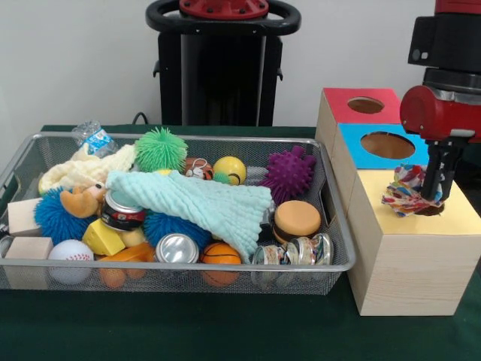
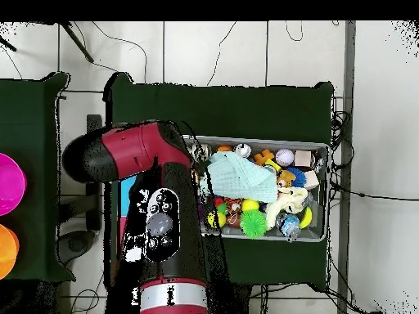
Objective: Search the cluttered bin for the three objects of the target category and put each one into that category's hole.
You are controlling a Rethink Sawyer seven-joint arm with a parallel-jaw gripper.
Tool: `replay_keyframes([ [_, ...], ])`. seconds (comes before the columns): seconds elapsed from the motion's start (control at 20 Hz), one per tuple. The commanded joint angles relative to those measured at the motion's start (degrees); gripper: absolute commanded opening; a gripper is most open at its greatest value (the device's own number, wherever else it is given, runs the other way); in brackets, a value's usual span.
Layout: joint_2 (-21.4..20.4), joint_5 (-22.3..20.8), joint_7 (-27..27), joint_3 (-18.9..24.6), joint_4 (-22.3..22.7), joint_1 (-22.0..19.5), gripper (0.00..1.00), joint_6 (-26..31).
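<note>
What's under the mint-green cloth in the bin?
The mint-green cloth covers the bin's middle; a blue spiky ball and an orange ball poke out. Anything beneath is hidden.

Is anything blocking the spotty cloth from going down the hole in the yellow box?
Nothing visible does. The gripper holds the polka-dot cloth right at the hole in the yellow-topped box, and the box top around it is bare.

dark green cloth-covered table [image 1: 188, 331] carrying everything | wide silver wire-mesh bin [image 1: 334, 226] sitting left | pale wooden box row [image 1: 406, 278], red, blue, yellow tops, standing just beside, right
</note>
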Motion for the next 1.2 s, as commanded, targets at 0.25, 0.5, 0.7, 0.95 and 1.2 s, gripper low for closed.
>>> replay_keyframes([
  [0.25, 4.81, -1.26, 5.43, 2.31, 9.24, -2.1, 0.0, -2.39],
  [0.5, 5.27, -0.88, 6.09, 2.36, 9.33, -1.86, 0.0, -3.21],
  [0.7, 5.6, -0.66, 6.46, 2.37, 9.25, -1.68, 0.0, -4.03],
  [0.95, 5.35, 0.88, 8.14, 1.24, 9.11, -0.28, 0.0, -0.19],
  [1.2, 4.5, 2.32, 9.27, 0.1, 9.53, 1.37, 0.0, 4.64],
])
